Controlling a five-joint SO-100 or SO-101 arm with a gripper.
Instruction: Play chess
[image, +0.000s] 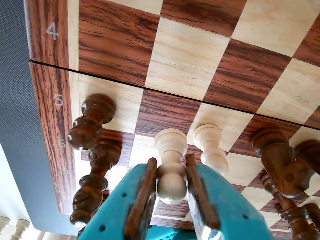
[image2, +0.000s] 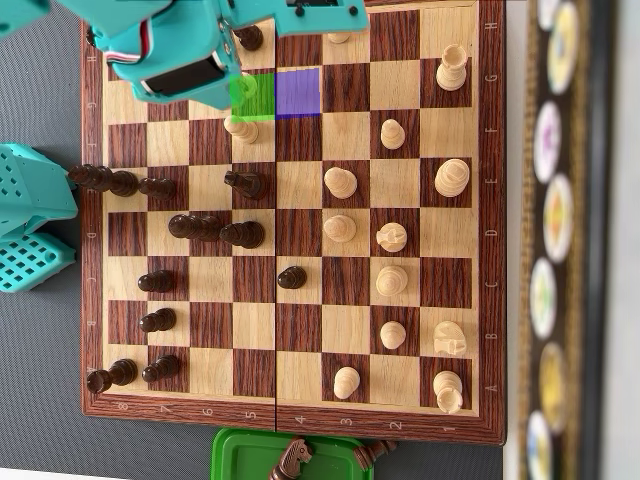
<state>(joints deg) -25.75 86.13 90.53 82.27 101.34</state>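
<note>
In the wrist view my teal gripper (image: 171, 167) is shut on the round head of a light wooden pawn (image: 171, 145), whose base points at the chessboard (image: 185, 60). A second light pawn (image: 210, 145) stands just right of it. In the overhead view the arm covers the board's top left, with the gripper (image2: 243, 92) over a green-marked square (image2: 262, 97) beside a purple-marked square (image2: 298, 93). The held pawn is partly hidden under the arm there. The neighbouring light pawn (image2: 240, 127) shows just below the arm.
Dark pieces (image: 92, 122) crowd the left of the held pawn and more (image: 277, 160) stand at the right. Light pieces (image2: 392, 232) fill the board's right half in the overhead view. A green tray (image2: 235, 455) holding captured pieces lies below the board, teal blocks (image2: 30, 190) at its left.
</note>
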